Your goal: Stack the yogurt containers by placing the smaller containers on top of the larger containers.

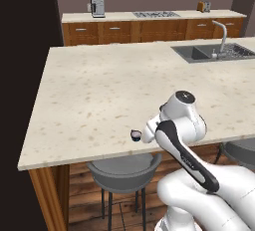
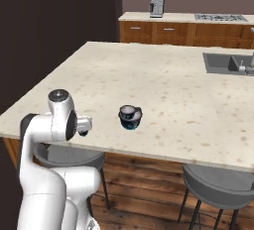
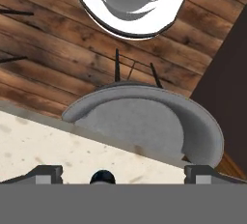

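Note:
The smaller yogurt container [image 1: 135,135] is a tiny dark cup with a pale top, standing close to the front edge of the pale stone counter [image 1: 99,90]. The larger yogurt container [image 2: 130,117], dark navy with a teal base and greyish top, stands a little further in on the counter, to the right of the arm. In the hand view my gripper [image 3: 123,175] is open, its fingertips [image 3: 46,174] set wide apart. The top of the smaller container [image 3: 102,176] shows between them, touching neither. My hand hangs over the counter's front edge right beside the small cup.
Grey stools [image 1: 124,170] [image 2: 218,184] stand under the counter's front edge, one directly below my hand [image 3: 140,121]. A sink with a faucet [image 1: 209,52] is sunk into the counter's far right. A coffee machine [image 1: 97,5] sits on the back counter.

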